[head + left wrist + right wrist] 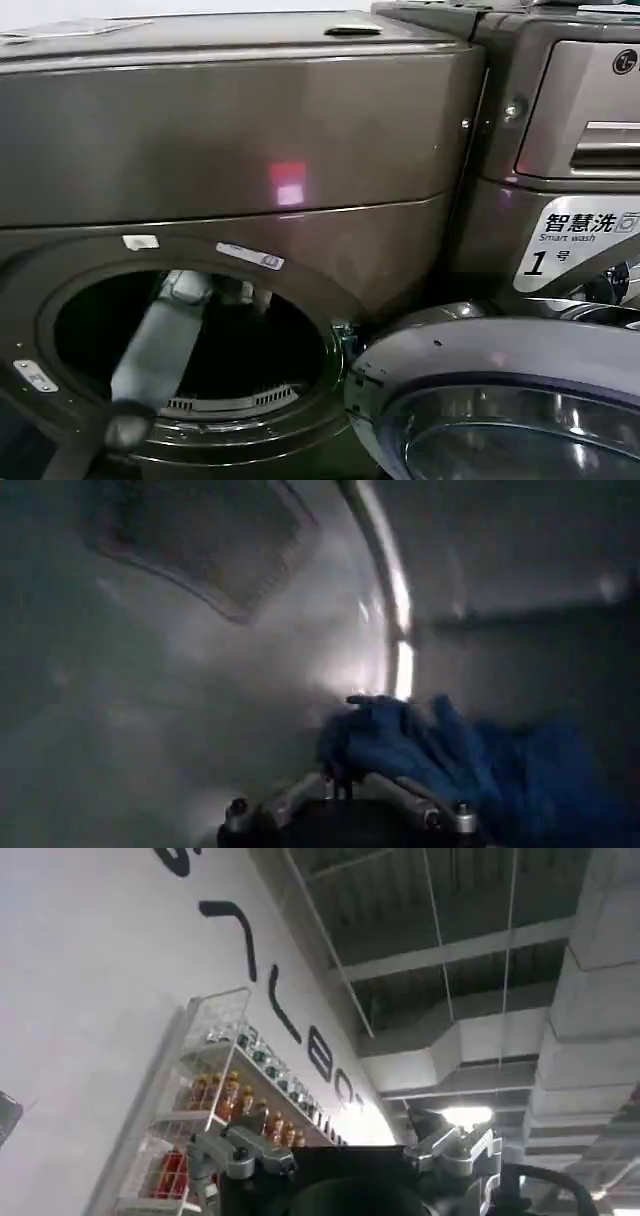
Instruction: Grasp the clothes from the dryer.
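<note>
Now, left gripper (345, 780): inside the drum, fingers clamped on the blue clothes (440, 755).
Clothes: bunched just ahead of the fingertips.
Dryer (240, 150): door (500, 400) swung open.
Right gripper (345, 1148): raised, fingers spread, nothing between them.

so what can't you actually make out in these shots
- Left gripper, left wrist view: its fingers meet the blue clothes; fabric and dark hide whether they have closed on it.
- Head view: the left arm reaches into the dryer porthole; the drum's dark hides the clothes.
- Right gripper, right wrist view: fingers apart, aimed at the ceiling, away from the dryer.
- Glass door, head view: cut off by the frame edge.
</note>
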### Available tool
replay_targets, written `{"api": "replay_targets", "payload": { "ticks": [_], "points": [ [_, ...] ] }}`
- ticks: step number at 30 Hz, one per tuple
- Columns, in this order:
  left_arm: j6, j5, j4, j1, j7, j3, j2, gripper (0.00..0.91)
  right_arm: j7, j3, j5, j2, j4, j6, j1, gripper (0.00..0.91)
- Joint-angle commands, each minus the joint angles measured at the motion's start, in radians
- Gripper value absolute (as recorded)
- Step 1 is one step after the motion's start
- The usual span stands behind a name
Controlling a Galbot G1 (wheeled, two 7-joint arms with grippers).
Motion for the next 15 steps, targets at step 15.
{"api": "replay_targets", "payload": {
  "ticks": [15],
  "points": [
    [-0.083,-0.295,-0.497,0.435,-0.502,-0.253,-0.144,0.000,-0.007,0.020,0.010,-0.006,0.010,0.038,0.000,0.907]
  ]
}}
